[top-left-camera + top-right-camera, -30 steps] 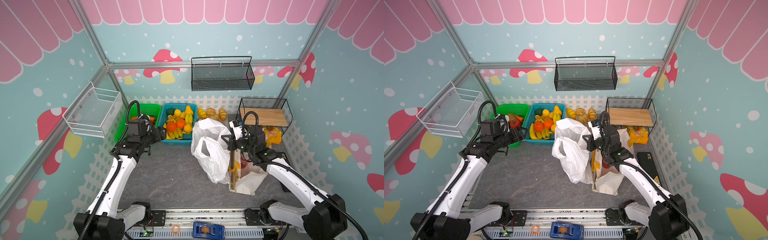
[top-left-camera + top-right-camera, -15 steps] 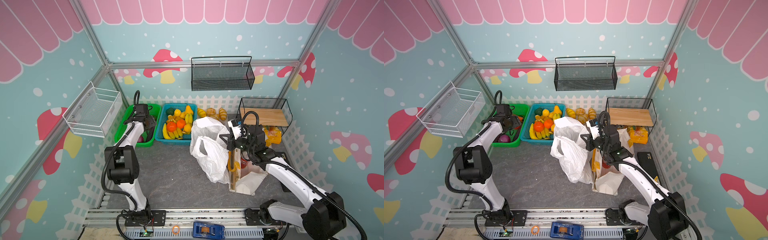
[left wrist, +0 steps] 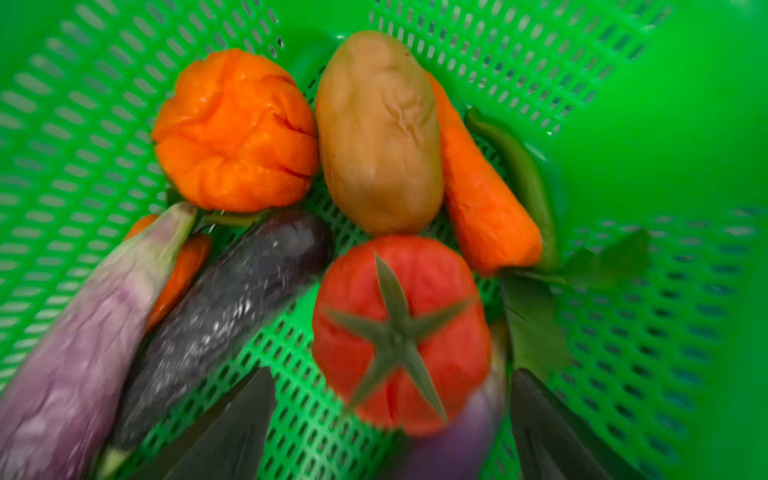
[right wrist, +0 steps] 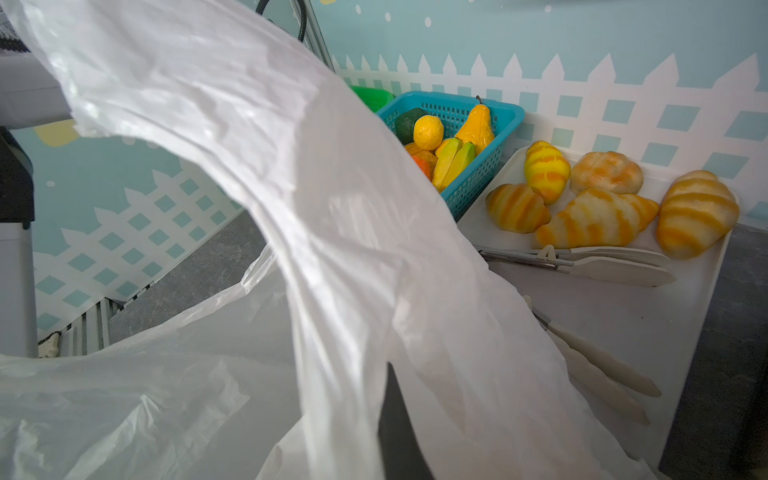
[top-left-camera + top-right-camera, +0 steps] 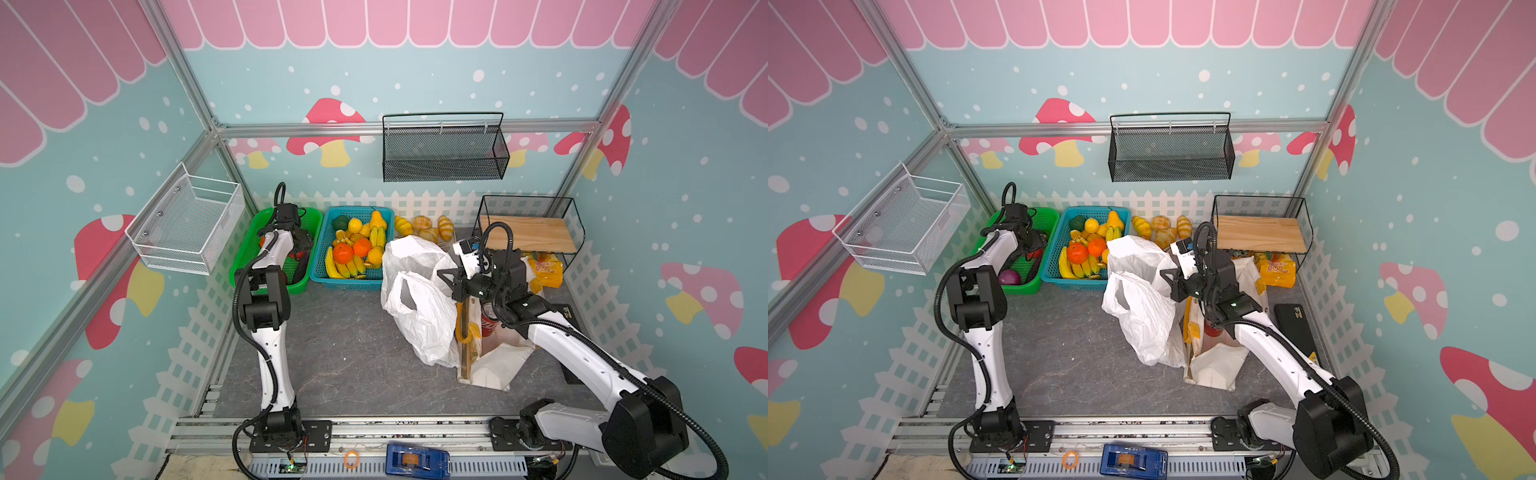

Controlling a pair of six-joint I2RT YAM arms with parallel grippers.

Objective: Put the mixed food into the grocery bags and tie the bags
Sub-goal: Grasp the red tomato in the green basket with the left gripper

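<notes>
The green basket (image 5: 245, 255) sits at the far left corner of the table (image 5: 353, 353); my left gripper (image 5: 301, 247) hangs inside it, spread wide and holding nothing. In the left wrist view my two dark fingers (image 3: 232, 432) stand either side of the tomato (image 3: 399, 332), so I judge that this is the piece I am about to take. It is crowded: the potato (image 3: 380, 133) and the carrot (image 3: 482, 199) touch it on one side, the dark eggplant (image 3: 232, 307) lies just beside it, and it seems to rest on another eggplant. If I close carelessly I may pinch a neighbour too, or the round tomato may squirt out sideways. A purple onion (image 5: 1010, 277) lies at the near end of the same basket; I see no second one. Next along the far edge is the blue basket (image 5: 353, 282) of fruit, then the croissants (image 5: 428, 232); neither is mine to pack. Right of the middle of the table my right gripper (image 5: 445, 277) is clamped on the rim of the plastic bag (image 5: 419, 324), lifting its mouth. The film is thin, so it could slip free or tear under a pull; then the mouth would sag shut before the tomato arrives. Touching the bag on its right, the tote (image 5: 498, 365) stands open with a soda can (image 5: 489, 326) inside; a tug on the bag could tip it.
</notes>
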